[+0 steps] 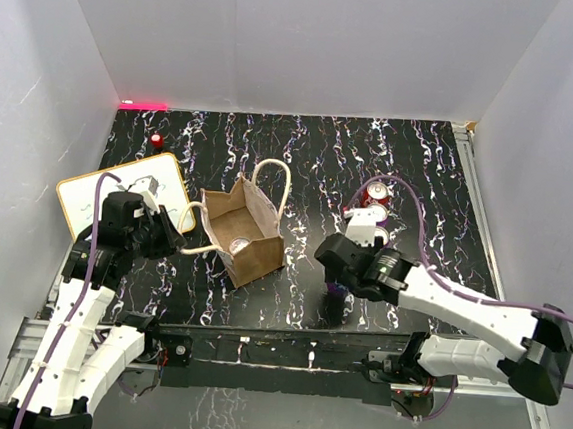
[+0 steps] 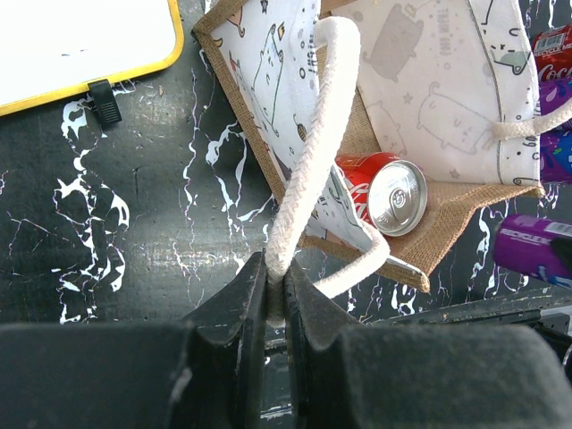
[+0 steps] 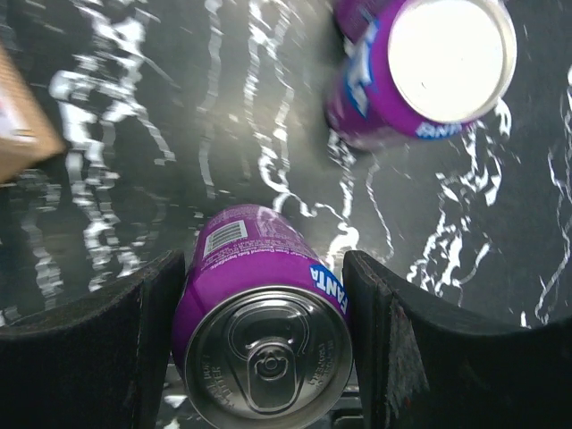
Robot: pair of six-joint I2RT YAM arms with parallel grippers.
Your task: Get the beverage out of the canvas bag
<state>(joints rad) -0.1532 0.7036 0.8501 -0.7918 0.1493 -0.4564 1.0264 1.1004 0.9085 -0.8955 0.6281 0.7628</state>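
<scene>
Left hand (image 2: 275, 279) tight on cream handle (image 2: 308, 170) of canvas bag (image 2: 465, 219); right hand (image 3: 264, 340) snug around purple can (image 3: 268, 268)

The bag (image 1: 255, 258), tan-brown and stiff with a white animal-print lining, stands open on the table (image 1: 372, 152). One cream rope handle (image 2: 308, 161) runs taut into the closed left gripper (image 2: 275, 279); the other arches over the far side. Inside sits a red can (image 2: 384, 188), its silver top toward the opening.

White-shelled left arm (image 1: 65, 341) and right arm (image 1: 469, 309), black joint housings, purple cables (image 1: 422, 236) looped alongside, matte black wedge-shaped fingers (image 3: 98, 349).
</scene>
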